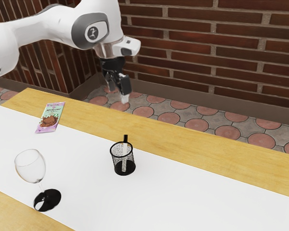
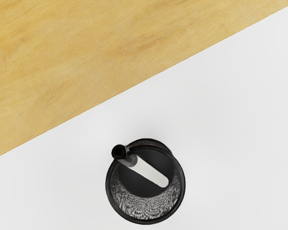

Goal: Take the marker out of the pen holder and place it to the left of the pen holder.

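Observation:
My gripper (image 1: 118, 93) hangs high above the table in the exterior view, its fingers apart with nothing between them. Below it stands the black mesh pen holder (image 1: 123, 161), upright on the white runner. The marker (image 1: 125, 144) leans inside it, black end up and sticking out over the rim. From above, in the wrist view, the pen holder (image 2: 146, 208) appears with the marker (image 2: 149, 171) slanting across its opening, black end resting at the rim and white body reaching down inside.
A wine glass (image 1: 31, 166) with a black base stands toward the exterior view's lower left. A chocolate bar (image 1: 50, 117) lies flat near the table's far edge. The white runner (image 1: 197, 197) covers the middle of the wooden table (image 1: 183, 139); a brick wall rises beyond.

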Motion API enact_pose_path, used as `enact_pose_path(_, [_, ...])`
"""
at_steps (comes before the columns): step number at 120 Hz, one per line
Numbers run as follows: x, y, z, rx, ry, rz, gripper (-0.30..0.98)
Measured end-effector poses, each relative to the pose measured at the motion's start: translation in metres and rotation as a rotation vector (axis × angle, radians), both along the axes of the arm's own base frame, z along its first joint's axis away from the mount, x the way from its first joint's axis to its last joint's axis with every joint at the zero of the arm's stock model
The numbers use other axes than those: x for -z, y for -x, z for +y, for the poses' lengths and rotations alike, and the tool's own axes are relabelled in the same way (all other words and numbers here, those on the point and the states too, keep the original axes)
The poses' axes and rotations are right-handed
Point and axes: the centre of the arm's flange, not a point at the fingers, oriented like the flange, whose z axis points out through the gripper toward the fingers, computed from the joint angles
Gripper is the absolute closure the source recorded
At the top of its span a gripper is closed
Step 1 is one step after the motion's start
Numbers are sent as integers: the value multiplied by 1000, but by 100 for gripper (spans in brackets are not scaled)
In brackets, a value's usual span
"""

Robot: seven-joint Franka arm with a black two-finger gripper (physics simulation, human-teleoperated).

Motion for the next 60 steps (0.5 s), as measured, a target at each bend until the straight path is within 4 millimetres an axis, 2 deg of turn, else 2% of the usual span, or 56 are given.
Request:
enact_pose_path(5, [-7, 2, -3, 29, -2, -3, 0])
enact_pose_path(11, [-4, 1, -2, 53, -4, 10, 0])
enact_pose_path(21, [32, -10, 8, 72, 9, 80, 0])
enact_pose_path(30, [68, -21, 43, 9, 71, 153, 0])
enact_pose_path(35, [84, -22, 52, -16, 99, 187, 0])
enact_pose_path(49, [113, -16, 48, -22, 139, 254, 0])
enact_pose_path(60, [128, -16, 42, -22, 150, 284, 0])
